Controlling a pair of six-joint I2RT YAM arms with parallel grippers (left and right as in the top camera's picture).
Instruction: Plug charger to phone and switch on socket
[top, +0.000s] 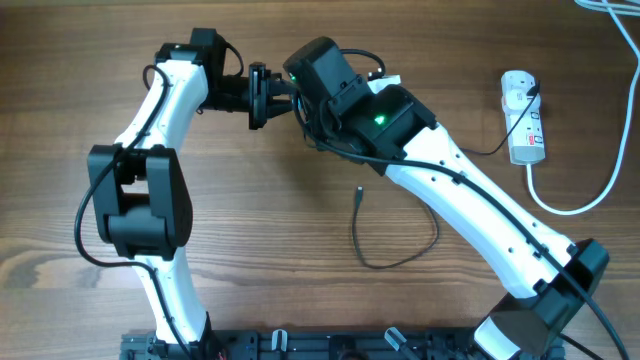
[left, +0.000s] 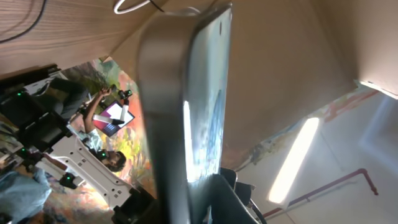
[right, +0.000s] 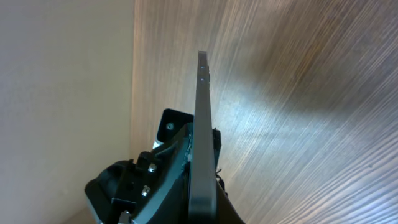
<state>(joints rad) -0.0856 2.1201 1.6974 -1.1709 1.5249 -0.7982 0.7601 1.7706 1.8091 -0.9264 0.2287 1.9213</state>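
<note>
The phone (left: 186, 93) is held edge-on above the table between my two grippers. It fills the middle of the left wrist view and shows as a thin grey slab in the right wrist view (right: 203, 118). In the overhead view the arms hide it. My left gripper (top: 268, 97) (left: 205, 202) is shut on one end. My right gripper (top: 298, 92) (right: 202, 202) is shut on the other end. The charger (top: 400, 262), a thin black cable, lies loose on the table with its tip (top: 358, 191) pointing up. Its other end is plugged into the white socket (top: 523, 120) at the right.
The socket's white cord (top: 590, 200) loops down and runs off the right edge. The right arm (top: 480, 210) stretches diagonally over part of the black cable. The table is brown wood (top: 280, 220). A dark rail lies along the near edge (top: 300, 345).
</note>
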